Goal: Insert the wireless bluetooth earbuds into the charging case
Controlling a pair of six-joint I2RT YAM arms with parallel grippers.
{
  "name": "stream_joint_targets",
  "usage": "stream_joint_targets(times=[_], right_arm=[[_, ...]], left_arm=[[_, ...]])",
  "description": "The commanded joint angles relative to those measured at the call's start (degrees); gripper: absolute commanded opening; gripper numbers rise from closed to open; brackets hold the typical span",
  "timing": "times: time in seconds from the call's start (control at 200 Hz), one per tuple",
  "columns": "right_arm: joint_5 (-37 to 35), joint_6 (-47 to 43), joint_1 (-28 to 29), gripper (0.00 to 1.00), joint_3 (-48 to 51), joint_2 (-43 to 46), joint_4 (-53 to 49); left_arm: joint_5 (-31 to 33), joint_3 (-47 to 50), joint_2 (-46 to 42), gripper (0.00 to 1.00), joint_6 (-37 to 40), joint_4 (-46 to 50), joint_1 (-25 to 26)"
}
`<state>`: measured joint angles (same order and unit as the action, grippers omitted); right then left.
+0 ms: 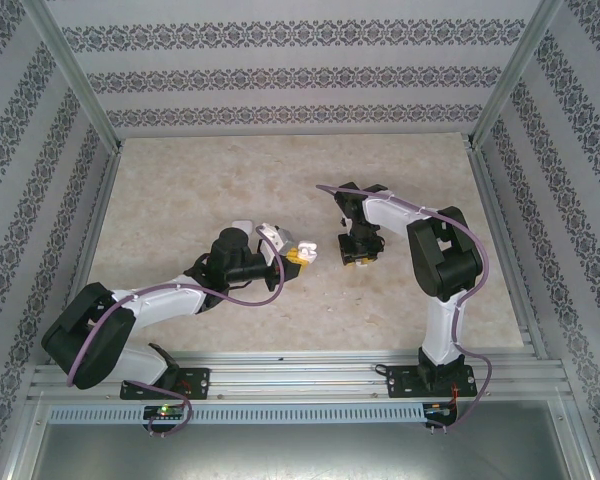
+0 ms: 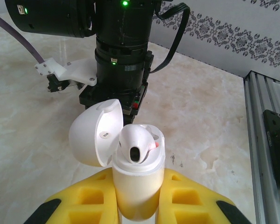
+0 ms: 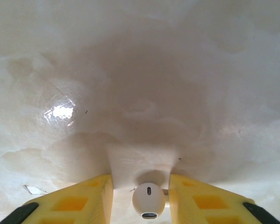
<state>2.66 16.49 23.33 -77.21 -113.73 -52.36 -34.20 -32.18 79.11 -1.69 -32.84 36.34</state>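
One earbud (image 3: 149,200) lies between the right gripper's (image 3: 140,183) parted jaws, not yet pinched. Left gripper (image 2: 137,189) clamps the open charging case (image 2: 135,198), just to the right arm's left.

Right arm (image 1: 435,250) near the charging case (image 1: 305,252), open tabletop (image 1: 180,180) around, walls (image 1: 280,70) on three sides

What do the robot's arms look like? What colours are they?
The left arm and right arm are both made of chunky black joints joined by smooth white shells. A thin purple cable runs along each. The left end effector and right end effector have yellow fingers with square hollows. Small green lights glow on black housing.
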Motion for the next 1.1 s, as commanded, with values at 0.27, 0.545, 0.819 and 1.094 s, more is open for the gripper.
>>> stream_joint_targets(times=[0.27, 0.545, 0.819, 1.094], right_arm=[[0.83, 1.33, -0.74, 0.24, 0.45, 0.74, -2.84], [5.83, 4.84, -1.7, 0.23, 1.95, 7.0, -1.2], [13.89, 11.86, -0.71, 0.18, 3.65, 20.35, 5.41], [20.0, 23.82, 0.18, 0.18, 9.35, 34.89, 16.74]], left_arm=[[0.27, -0.51, -2.65, 0.0, 1.41, 1.41, 0.56], [0.6, 0.35, -3.35, 0.0, 1.86, -0.85, 0.58], [2.15, 0.47, -2.65, 0.0, 1.43, -6.43, 0.49], [4.42, 0.28, -0.57, 0.0, 1.0, -14.3, 0.4]])
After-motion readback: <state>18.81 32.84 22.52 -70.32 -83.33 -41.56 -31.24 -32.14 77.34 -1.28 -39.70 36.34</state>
